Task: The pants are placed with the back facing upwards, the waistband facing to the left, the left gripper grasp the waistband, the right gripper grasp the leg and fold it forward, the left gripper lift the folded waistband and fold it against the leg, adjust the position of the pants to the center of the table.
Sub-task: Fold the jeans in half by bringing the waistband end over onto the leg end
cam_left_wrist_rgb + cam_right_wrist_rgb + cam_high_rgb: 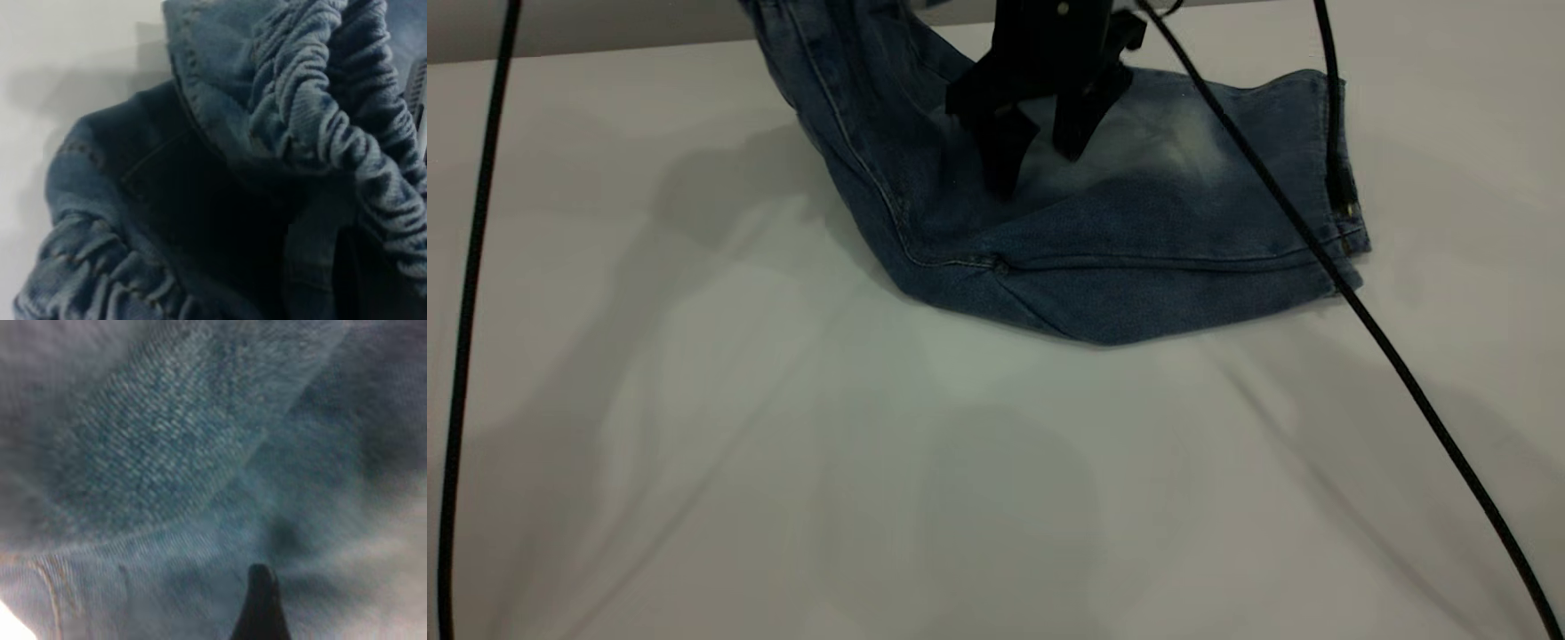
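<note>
Bare counter (960, 498) lies wide before me. The pants (1138, 258) heap blocks the far side, and 3 black cables (1405, 373) cross the room around my pincer (1040, 156).

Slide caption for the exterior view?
Open right gripper hovers above the folded pants, whose waistband end rises out of frame.

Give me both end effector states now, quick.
Left end effector: not in view; raised waistband fills its wrist view.
Right end effector: open, above the pants, holding nothing.

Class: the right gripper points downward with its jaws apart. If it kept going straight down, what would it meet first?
Most likely the pants: the right gripper hangs open just above the faded leg, though exact depth is unclear.
</note>
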Available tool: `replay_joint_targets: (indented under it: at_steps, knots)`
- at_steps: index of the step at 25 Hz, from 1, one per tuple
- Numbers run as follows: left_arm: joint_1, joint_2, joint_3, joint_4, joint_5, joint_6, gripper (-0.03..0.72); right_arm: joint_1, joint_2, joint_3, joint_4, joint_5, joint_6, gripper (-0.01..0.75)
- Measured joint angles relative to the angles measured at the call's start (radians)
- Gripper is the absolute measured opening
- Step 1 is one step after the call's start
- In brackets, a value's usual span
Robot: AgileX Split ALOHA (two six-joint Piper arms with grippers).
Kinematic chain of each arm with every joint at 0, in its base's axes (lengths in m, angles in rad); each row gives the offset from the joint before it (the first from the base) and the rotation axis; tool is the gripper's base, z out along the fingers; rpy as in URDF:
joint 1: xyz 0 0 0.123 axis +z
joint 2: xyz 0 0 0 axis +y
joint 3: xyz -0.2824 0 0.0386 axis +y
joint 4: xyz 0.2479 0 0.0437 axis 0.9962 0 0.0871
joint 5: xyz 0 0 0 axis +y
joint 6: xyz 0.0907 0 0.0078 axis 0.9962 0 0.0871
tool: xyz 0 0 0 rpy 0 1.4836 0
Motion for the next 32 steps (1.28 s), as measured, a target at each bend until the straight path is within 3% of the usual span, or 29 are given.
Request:
replay_joint_targets:
  at_steps: [10,16,23,32]
  knots:
    - [-0.003,0.0,0.0,0.007,0.002,0.0,0.046,-0.044,-0.009,-0.136,-0.063,0.164,-0.012,0.486]
    - [-0.003,0.0,0.0,0.006,0.002,0.0,0.046,-0.133,-0.011,-0.153,-0.06,0.163,-0.045,0.486]
    - [-0.003,0.0,0.0,0.004,0.002,0.001,0.046,-0.261,-0.002,-0.149,0.074,0.163,-0.049,0.482]
    - [-0.035,0.0,0.0,-0.001,0.002,-0.013,0.046,-0.28,0.094,-0.149,0.098,0.16,-0.05,0.453]
